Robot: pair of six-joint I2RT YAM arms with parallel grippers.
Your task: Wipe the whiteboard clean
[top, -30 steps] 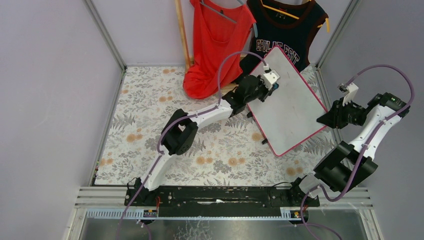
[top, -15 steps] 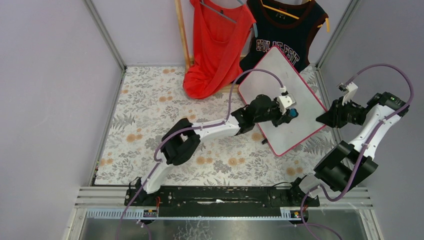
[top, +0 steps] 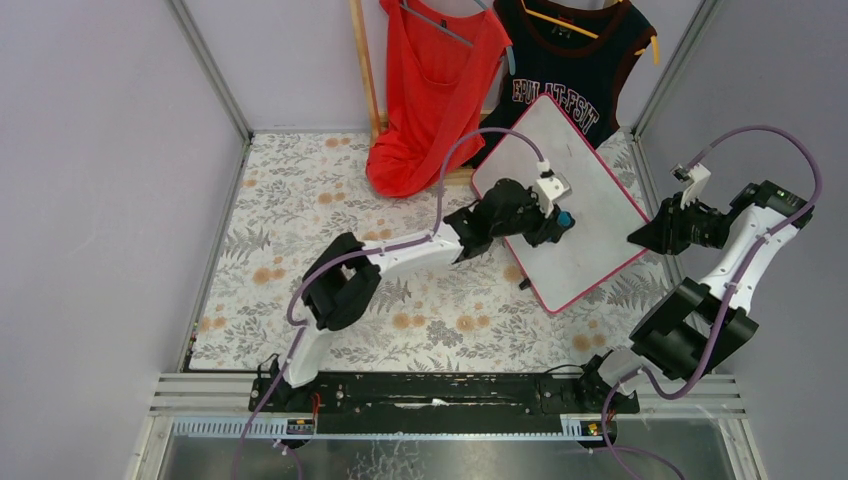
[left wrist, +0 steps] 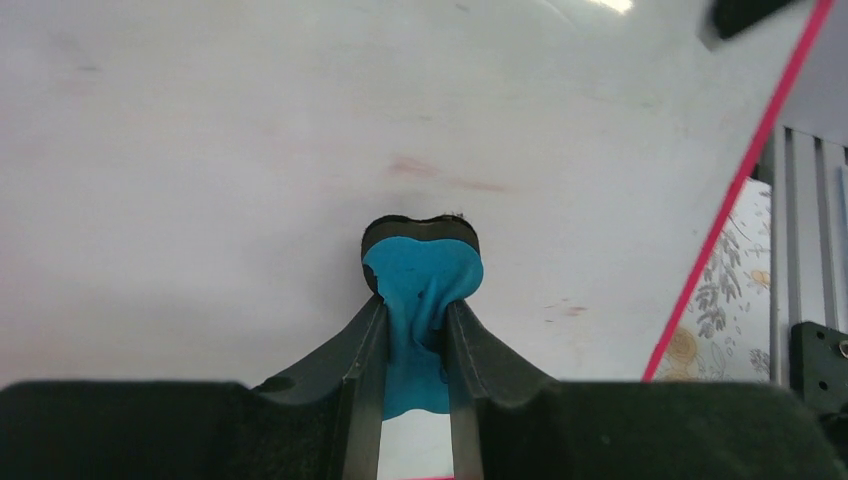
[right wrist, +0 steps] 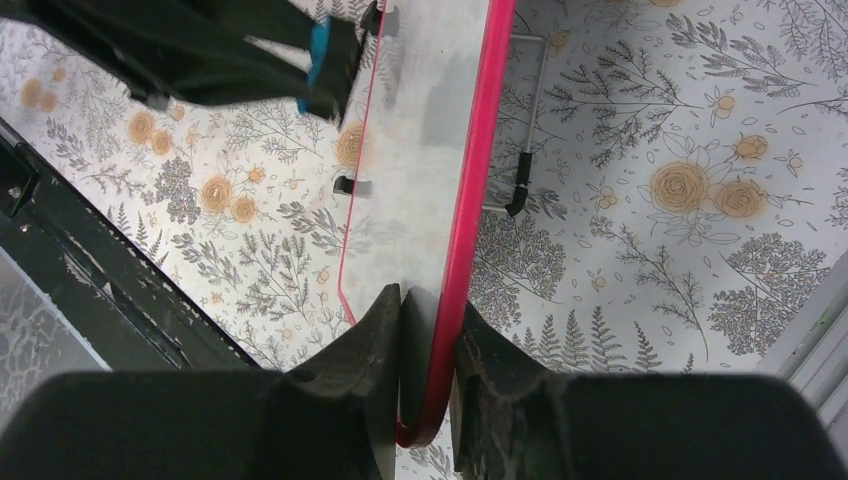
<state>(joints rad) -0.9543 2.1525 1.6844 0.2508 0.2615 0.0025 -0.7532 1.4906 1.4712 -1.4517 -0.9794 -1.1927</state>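
Observation:
The whiteboard [top: 590, 215], white with a thin pink-red frame, stands tilted at the table's right. My right gripper [top: 645, 238] is shut on its right corner; in the right wrist view the fingers [right wrist: 375, 340] pinch the red frame [right wrist: 470, 210]. My left gripper [top: 558, 220] is shut on a small blue eraser [top: 565, 218] and holds it just off the board's middle. In the left wrist view the eraser [left wrist: 420, 280] is clear of the white surface [left wrist: 200, 150], with faint red smudges [left wrist: 440, 178] just beyond it.
A red top [top: 425, 85] and a dark jersey [top: 570, 60] hang at the back. The floral tablecloth [top: 300, 200] covers the table. The board's black feet [right wrist: 345, 185] and wire stand [right wrist: 520, 190] show in the right wrist view. Metal posts frame the cell.
My left gripper swept the eraser from the board's upper left down to its middle, then drew back a little up and left. The board shifted slightly; the right gripper kept its grip.

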